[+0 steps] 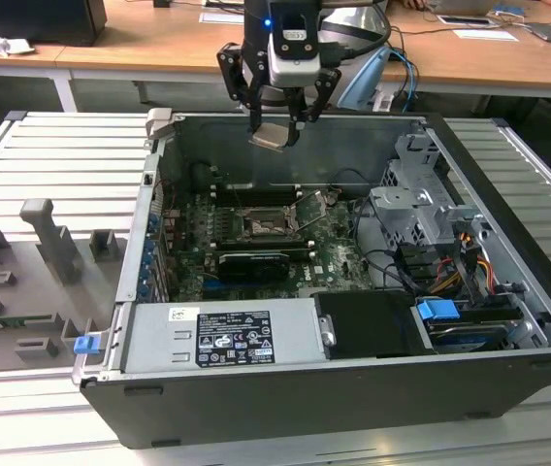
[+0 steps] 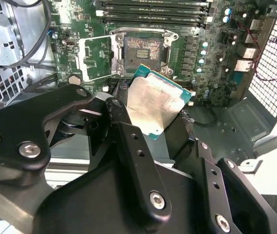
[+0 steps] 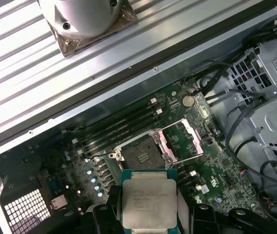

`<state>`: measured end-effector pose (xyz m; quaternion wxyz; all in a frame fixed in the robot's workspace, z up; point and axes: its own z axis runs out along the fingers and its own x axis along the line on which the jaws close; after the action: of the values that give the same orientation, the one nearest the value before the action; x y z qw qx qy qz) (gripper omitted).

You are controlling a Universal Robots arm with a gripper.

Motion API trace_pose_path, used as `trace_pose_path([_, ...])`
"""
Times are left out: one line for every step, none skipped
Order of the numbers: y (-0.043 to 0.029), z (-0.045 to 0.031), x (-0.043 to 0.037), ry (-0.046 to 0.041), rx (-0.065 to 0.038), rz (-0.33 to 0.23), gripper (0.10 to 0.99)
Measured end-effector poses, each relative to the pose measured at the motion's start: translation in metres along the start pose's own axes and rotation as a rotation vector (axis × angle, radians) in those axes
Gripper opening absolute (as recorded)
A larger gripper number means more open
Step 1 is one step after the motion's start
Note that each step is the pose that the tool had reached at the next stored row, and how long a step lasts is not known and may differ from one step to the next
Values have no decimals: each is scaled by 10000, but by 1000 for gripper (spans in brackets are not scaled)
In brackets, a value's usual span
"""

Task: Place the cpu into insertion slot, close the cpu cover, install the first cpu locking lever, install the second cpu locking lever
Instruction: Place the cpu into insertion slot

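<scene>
First step: the tool point(image 1: 276, 124) grips the chip point(image 3: 149, 202) above the uncovered socket point(image 3: 139, 157), cover point(image 3: 186, 141) raised; seating demands square alignment.

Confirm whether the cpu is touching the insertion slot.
Apart. In the exterior view the hand holds the cpu high in the air, with a clear gap between it and the insertion slot below.

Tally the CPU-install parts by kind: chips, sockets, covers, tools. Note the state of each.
cpu: 1, gripped in the tool above the board
slot: 1, bare
cover: 1, swung open beside the slot
tool: 1, shut on the cpu
Total: 4
</scene>
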<state>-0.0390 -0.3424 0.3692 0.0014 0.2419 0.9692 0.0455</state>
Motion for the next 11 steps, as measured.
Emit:
trace_pose_path([0, 0, 0, -7, -1, 79, 541])
trace_pose_path([0, 1, 0, -13, -3, 153, 541])
trace_pose_path([0, 1, 0, -18, -4, 197, 541])
trace_pose_path([0, 1, 0, -20, -4, 227, 541])
trace_pose_path([0, 2, 0, -25, -5, 278, 541])
trace_pose_path([0, 2, 0, -29, -5, 318, 541])
trace_pose_path([0, 3, 0, -35, -8, 398, 541])
trace_pose_path([0, 3, 0, -42, -9, 470, 541])
trace_pose_path([0, 3, 0, -48, -10, 545, 541])
trace_pose_path([0, 3, 0, -53, -11, 592, 541])
trace_pose_path([0, 4, 0, -60, -13, 677, 541])
